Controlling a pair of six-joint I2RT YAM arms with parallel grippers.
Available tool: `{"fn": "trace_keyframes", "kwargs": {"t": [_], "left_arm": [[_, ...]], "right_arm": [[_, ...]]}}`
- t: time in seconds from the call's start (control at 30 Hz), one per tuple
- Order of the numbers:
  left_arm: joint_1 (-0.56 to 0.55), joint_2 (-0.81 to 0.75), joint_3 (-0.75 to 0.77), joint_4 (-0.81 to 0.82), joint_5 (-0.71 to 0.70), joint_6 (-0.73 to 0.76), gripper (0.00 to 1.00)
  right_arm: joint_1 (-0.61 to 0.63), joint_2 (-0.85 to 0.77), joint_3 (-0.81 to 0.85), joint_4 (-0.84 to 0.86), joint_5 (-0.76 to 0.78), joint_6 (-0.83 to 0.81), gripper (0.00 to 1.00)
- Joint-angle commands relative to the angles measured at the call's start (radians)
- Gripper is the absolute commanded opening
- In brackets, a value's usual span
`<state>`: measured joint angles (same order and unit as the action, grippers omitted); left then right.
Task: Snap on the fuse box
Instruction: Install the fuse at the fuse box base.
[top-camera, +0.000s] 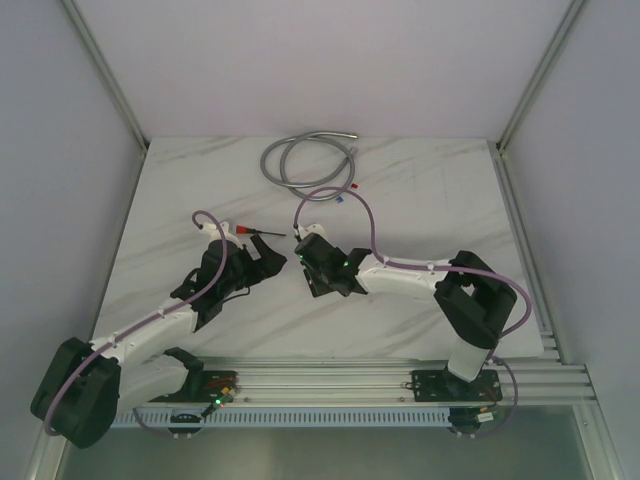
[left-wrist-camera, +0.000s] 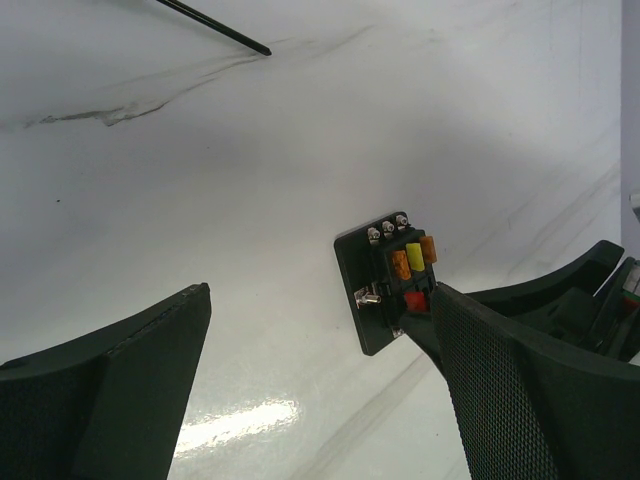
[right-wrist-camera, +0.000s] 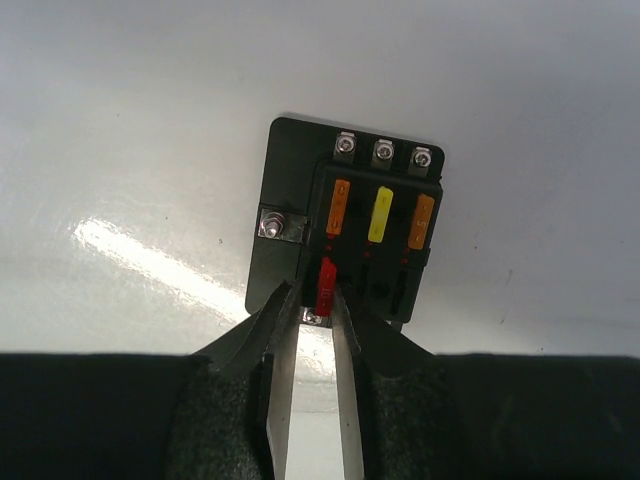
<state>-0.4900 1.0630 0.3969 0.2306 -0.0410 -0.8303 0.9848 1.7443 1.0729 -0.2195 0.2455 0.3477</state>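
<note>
the fuse box (right-wrist-camera: 345, 230), a matte black plastic block on a flat plate with screw heads, lay on the glossy marbled bench (top-camera: 420, 200). it sat just ahead of the nearer right fingers (right-wrist-camera: 283, 330), its long side pointing away. these stood narrow astride a red fuse (right-wrist-camera: 325, 285), grip unclear. the left fingers (left-wrist-camera: 120, 390) gaped wide beside it.

Top camera overlooks the table (top-camera: 420, 200) from the near side — both wrist cameras, close in, share the fuse box (right-wrist-camera: 345, 235).
</note>
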Motion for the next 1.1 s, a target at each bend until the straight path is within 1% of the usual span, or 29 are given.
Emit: {"fn": "trace_keyframes", "kwargs": {"t": [0.0,0.07,0.2,0.53,0.93,1.07], "left_arm": [[0.006,-0.007,-0.01,-0.005,0.006,-0.004,1.0],[0.007,-0.007,-0.01,-0.005,0.007,-0.005,1.0],[0.006,-0.006,-0.01,-0.005,0.008,-0.003,1.0],[0.008,-0.016,-0.015,-0.006,0.007,-0.002,1.0],[0.009,-0.021,-0.014,-0.009,0.007,-0.003,1.0],[0.008,-0.023,-0.015,-0.011,0.006,-0.003,1.0]], "right_arm": [[0.009,0.003,0.04,-0.02,0.036,0.011,0.27],[0.008,-0.002,0.055,-0.027,0.031,0.011,0.3],[0.009,0.007,0.086,-0.057,0.046,0.022,0.31],[0.009,0.035,0.11,-0.1,0.071,0.065,0.25],[0.009,0.033,0.113,-0.116,0.081,0.077,0.24],[0.008,0.049,0.118,-0.118,0.072,0.081,0.19]]}}
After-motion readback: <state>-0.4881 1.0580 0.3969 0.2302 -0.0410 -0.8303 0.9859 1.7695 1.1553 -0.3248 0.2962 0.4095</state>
